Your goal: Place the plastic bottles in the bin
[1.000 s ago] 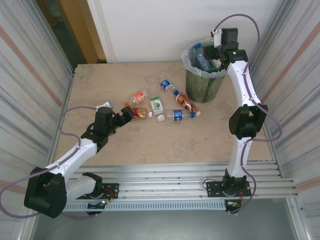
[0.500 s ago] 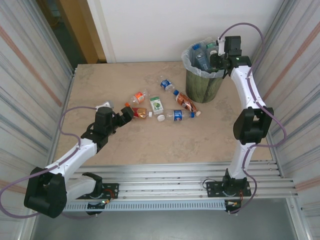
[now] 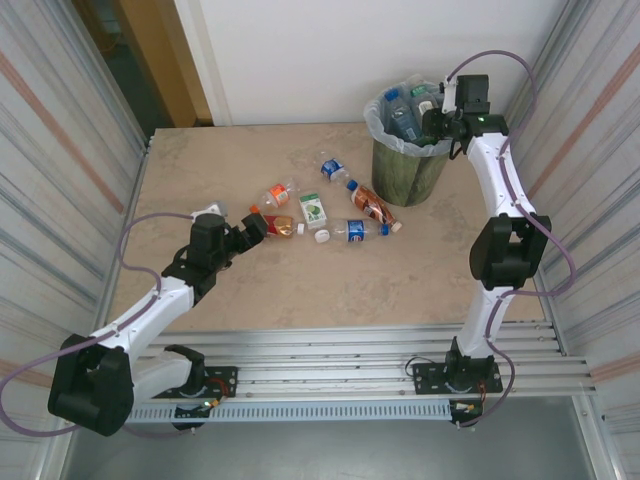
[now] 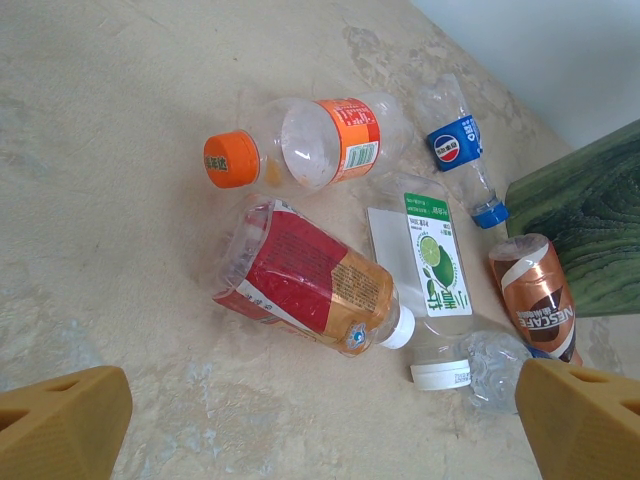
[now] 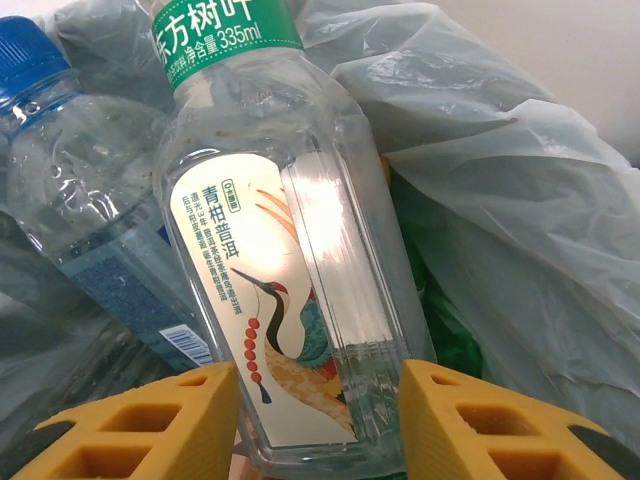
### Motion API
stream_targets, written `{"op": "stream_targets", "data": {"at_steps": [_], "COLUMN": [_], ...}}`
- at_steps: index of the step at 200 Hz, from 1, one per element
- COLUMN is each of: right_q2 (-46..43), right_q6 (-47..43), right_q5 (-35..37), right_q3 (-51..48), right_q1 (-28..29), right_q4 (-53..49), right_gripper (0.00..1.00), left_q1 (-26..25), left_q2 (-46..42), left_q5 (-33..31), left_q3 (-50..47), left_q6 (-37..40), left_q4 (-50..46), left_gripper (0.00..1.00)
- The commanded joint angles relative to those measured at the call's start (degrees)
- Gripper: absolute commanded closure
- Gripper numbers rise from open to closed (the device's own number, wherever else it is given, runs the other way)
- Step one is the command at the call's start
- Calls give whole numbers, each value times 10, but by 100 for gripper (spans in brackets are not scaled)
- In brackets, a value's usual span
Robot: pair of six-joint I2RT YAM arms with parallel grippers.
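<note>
crane-label bottle (image 5: 290, 250) between right fingers (image 5: 140, 425), close up

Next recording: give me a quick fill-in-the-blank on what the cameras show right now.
1. The left gripper hovers ____ beside a red-labelled bottle.
2. The orange-labelled bottle has an ____ cap.
3. The bin is dark ____ with a clear liner.
Missing words: open; orange; green.

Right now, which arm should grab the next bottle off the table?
Left. The left tool, open, hovers by the red-labelled bottle; the right tool is off at the bin, closed around a clear bottle.
</note>
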Motion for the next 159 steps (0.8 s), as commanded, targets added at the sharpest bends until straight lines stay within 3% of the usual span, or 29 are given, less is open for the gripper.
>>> {"op": "stream_targets", "data": {"at_steps": [1,81,159], "right_q2": [16,68,-28], "right_q6": [19,21,10], "right_q5": [-18,-38,-5], "right_q3": [32,80,78], "right_q1": [-1,14,21], "right_q4": [-22,-42,-60], "right_gripper": [53,55,43], "left_q1": [5,6,5], "left_q2": [-5,-4,-3], "left_q5": [1,4,11], "left_q3": [9,9,12], "left_q6": [3,2,5], "left_q4": [0,0,4], "left_gripper": [1,1,1]}}
